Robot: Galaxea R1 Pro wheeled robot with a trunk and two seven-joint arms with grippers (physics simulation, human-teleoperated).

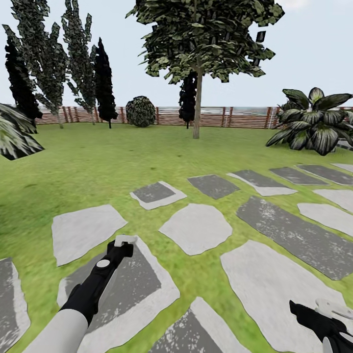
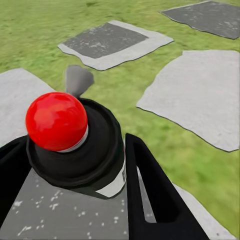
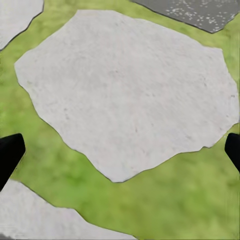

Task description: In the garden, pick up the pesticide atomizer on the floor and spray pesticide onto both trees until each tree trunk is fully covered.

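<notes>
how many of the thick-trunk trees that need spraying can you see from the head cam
1: the tree stands ahead on the lawn, just before the fence, right of centre. The second may be outside this view.

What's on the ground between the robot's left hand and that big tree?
Head view: stepping stones, then bare lawn, from the left hand to the tree.

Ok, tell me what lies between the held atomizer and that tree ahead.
Nothing visible blocks it. The left gripper holds the atomizer; only stepping stones and open lawn lie before the tree trunk.
</notes>
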